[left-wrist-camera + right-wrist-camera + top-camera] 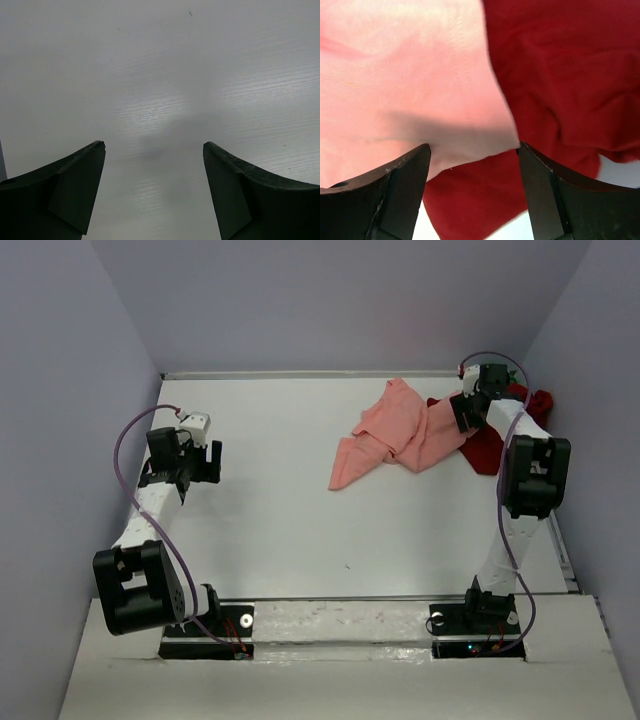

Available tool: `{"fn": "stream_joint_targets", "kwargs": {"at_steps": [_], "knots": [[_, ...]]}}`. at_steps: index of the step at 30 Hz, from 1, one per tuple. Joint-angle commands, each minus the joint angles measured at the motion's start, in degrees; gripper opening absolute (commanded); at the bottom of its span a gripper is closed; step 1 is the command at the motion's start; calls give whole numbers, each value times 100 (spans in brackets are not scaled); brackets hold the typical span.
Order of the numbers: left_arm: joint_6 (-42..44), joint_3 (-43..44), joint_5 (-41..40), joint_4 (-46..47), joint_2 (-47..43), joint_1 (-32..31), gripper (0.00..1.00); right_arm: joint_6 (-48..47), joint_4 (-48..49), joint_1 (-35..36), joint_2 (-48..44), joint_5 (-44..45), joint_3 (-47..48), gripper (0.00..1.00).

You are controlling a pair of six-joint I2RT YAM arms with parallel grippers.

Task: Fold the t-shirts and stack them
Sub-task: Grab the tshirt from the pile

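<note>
Fingers of the right gripper (472,145) are spread over the pink shirt (398,430) and red shirt (484,450), upper right. The left gripper (154,143) is held released, mid-left

We see a white table (280,530) with a pale, matt top; in the left wrist view it shows a faint grain; on its far right part lies a salmon-pink t-shirt (400,435), crumpled, one end trailing toward the middle; touching it, nearer the right edge, lies a dark red t-shirt (488,448), bunched; where they meet, the pink hem lies over the red cloth.
</note>
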Motion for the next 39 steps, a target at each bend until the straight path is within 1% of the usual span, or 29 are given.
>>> {"fn": "stream_joint_targets", "kwargs": {"at_steps": [1, 7, 8, 10, 11, 12, 13, 17, 20, 21, 24, 25, 27, 30, 31, 32, 34, 35, 36, 37, 39], "knots": [[57, -36, 91, 63, -50, -13, 89, 113, 153, -18, 302, -204, 273, 75], [57, -28, 65, 37, -41, -5, 89, 95, 118, -18, 637, -169, 624, 72], [57, -28, 73, 46, -24, -13, 89, 86, 118, -18, 698, -169, 660, 63], [57, -27, 73, 37, 12, -13, 89, 86, 109, -18, 742, -160, 739, 36], [57, -19, 65, 37, 38, -13, 89, 86, 101, -18, 760, -151, 756, 13], [57, -10, 56, 37, 47, -13, 88, 95, 83, -18, 760, -169, 774, 2], [57, -10, 47, 37, 64, -5, 88, 95, 74, -18, 760, -169, 757, 0], [57, -1, 56, 28, 91, -13, 88, 121, -31, -18, 542, -248, 599, 0], [57, 8, 65, 19, 73, -5, 88, 139, -312, -18, 234, -555, 406, 0], [57, 16, 56, 28, 73, -5, 88, 139, -426, -18, 120, -825, 353, 0], [49, 25, 100, 11, 47, -13, 88, 121, -865, -18, -442, -1161, 98, 0], [49, 43, 109, 19, 29, -13, 88, 104, -1006, -18, -792, -1388, 10, 0], [49, 43, 144, 19, 38, -13, 88, 16, -1226, -18, -1102, -1688, -192, 0], [49, 60, 179, -7, 12, -13, 88, -89, -1884, -18, -1550, -2355, -167, 0], [49, 60, 188, -16, -6, -13, 88, -177, -2303, -18, -1621, -2766, -123, 0], [49, 69, 188, -7, -15, -5, 88, -265, -2577, -18, -1735, -2988, -70, 0], [49, 60, 214, -7, -50, -13, 88, -545, -3096, 52, -1797, -3699, 123, 0], [49, 69, 214, -16, -67, -13, 88, -686, -3716, 148, -1797, -3954, 185, 0], [49, 69, 223, -33, -67, -13, 88, -1009, -4019, 227, -1789, -4331, 238, 0], [49, 78, 214, -33, -85, -13, 88, -1169, -4552, 481, -1789, -4457, 273, 0], [49, 78, 214, -51, -120, -13, 88, -1425, -4908, 815, -1797, -4563, 203, 0]]}}
